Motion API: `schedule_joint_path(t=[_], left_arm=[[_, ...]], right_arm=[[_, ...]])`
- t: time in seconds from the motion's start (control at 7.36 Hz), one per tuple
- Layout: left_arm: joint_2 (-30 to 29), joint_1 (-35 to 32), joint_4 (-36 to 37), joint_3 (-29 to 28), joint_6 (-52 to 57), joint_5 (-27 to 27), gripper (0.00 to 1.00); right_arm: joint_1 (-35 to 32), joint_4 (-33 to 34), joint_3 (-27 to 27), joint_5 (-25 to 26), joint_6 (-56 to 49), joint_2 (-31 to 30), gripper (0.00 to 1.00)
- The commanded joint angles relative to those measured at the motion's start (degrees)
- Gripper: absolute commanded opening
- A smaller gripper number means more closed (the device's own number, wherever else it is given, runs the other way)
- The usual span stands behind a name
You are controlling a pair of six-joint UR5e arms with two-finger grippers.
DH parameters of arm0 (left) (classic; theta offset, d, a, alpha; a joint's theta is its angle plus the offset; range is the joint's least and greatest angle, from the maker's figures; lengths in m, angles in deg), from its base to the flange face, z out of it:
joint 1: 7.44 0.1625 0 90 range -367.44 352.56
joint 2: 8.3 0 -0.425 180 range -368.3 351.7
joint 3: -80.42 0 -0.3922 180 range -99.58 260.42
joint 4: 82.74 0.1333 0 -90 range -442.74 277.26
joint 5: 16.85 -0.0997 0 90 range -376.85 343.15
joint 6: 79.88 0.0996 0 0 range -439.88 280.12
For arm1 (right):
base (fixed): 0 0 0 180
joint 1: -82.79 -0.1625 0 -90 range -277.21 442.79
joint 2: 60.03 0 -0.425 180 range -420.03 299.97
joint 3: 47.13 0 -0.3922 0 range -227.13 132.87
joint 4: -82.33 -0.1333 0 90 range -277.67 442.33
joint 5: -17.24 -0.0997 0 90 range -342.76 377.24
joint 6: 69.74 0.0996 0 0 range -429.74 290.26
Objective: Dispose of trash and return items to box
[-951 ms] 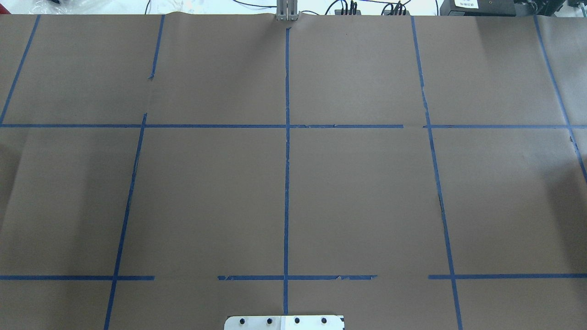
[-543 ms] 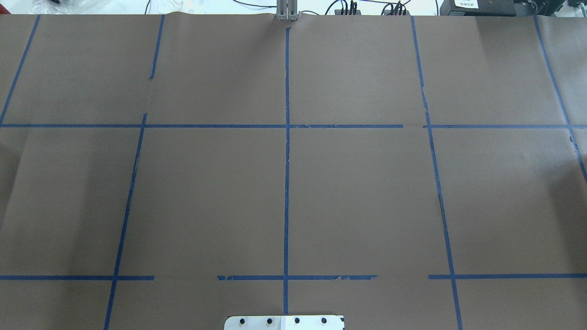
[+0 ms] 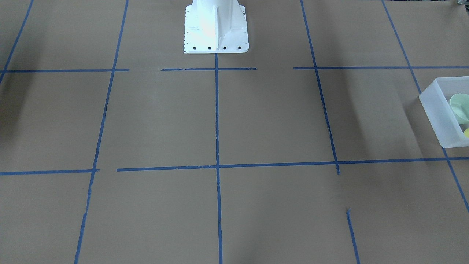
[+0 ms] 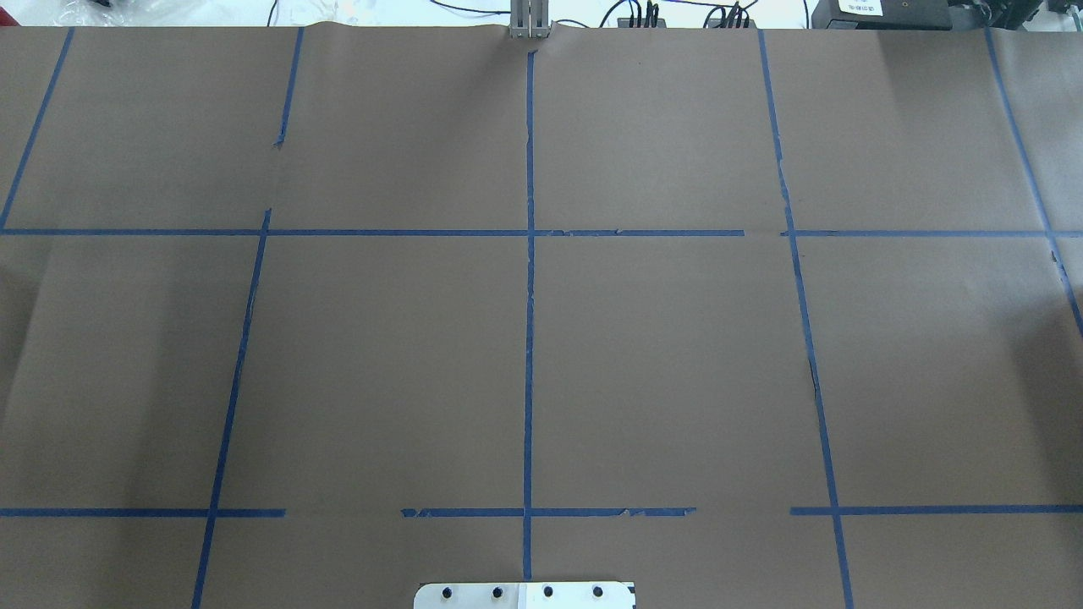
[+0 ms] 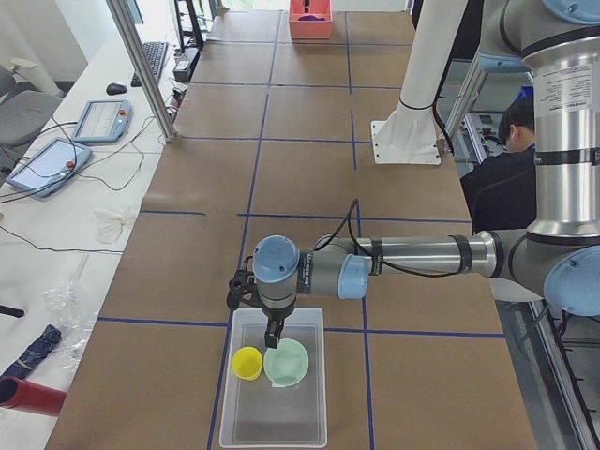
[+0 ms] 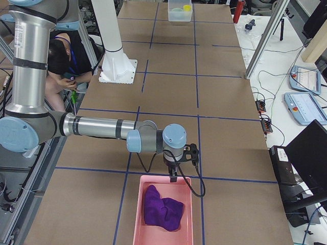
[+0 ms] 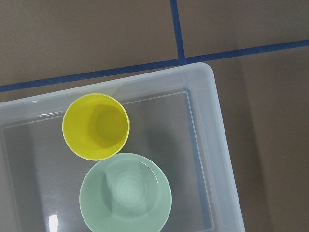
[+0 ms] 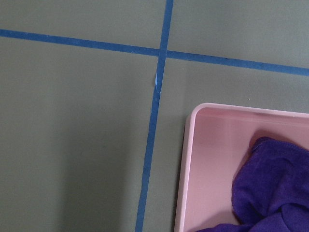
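The frosted box (image 5: pixel 274 380) sits at the table's left end; its rim also shows in the left wrist view (image 7: pixel 212 121) and at the front-facing view's right edge (image 3: pixel 438 110). Inside it the yellow cup (image 7: pixel 95 126) stands upright beside the mint-green bowl (image 7: pixel 125 193); both also show in the exterior left view, cup (image 5: pixel 247 363) and bowl (image 5: pixel 286 362). My left gripper (image 5: pixel 274 330) hangs over the box's near end; I cannot tell if it is open. My right gripper (image 6: pixel 173 176) hangs over the rim of a pink bin (image 6: pixel 163 212); I cannot tell its state either.
The pink bin (image 8: pixel 193 159) holds a crumpled purple cloth (image 8: pixel 270 188). The white robot pedestal (image 3: pixel 215 27) stands at the table's middle edge. A seated person (image 5: pixel 516 122) is behind the robot. Tablets and cables lie on the side bench (image 5: pixel 56 164).
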Motion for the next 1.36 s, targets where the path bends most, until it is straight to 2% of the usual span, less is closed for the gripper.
schedule_joint_path(t=[0.0,0.95,1.22], left_arm=[[0.05,-0.04,0.00,0.30,0.00,0.00,1.00],[-0.12,0.05,-0.09,0.65,-0.08,0.18,1.00],[-0.04,-0.04,-0.09,0.65,0.00,0.18,1.00]], right_arm=[[0.12,-0.02,0.15,-0.12,0.00,-0.06,1.00],[0.21,-0.20,-0.02,-0.29,0.09,-0.15,1.00],[0.21,-2.21,0.15,-0.29,0.09,-0.24,1.00]])
